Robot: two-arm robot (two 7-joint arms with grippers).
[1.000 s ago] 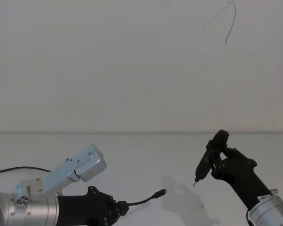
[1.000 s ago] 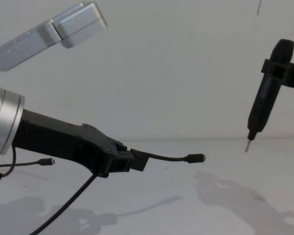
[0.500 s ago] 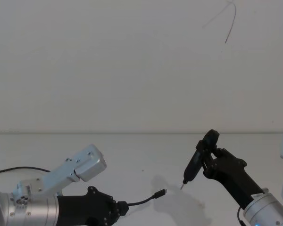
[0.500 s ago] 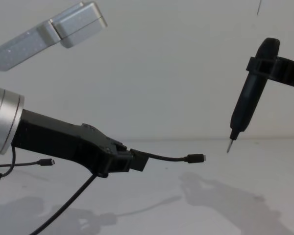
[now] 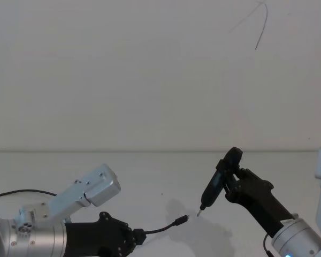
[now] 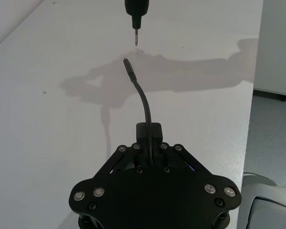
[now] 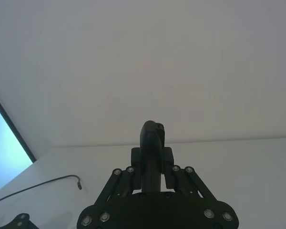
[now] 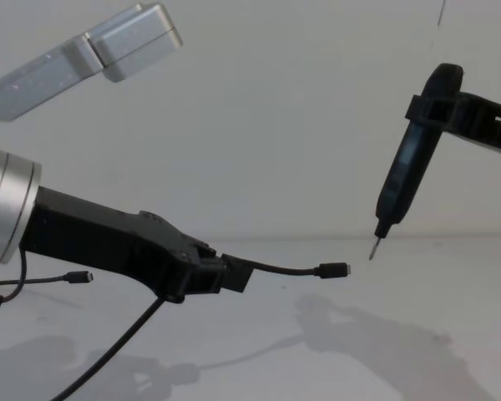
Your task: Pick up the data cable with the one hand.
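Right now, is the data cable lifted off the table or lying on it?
Lifted: the left end effector is shut on the data cable, and its plug end juts into the air above its shadow on the table.

The left gripper [image 6: 149, 143] and right gripper [image 7: 151, 160] are matte black linkages studded with silver screws [image 6: 98, 192] — the left wrist [image 8: 4, 205] is a brushed silver cylinder, a grey camera bracket [image 8: 108, 46] at one o'clock.

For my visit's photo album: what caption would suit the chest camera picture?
Left gripper holds the data cable out while the right gripper aims a pen-like tool toward its plug.
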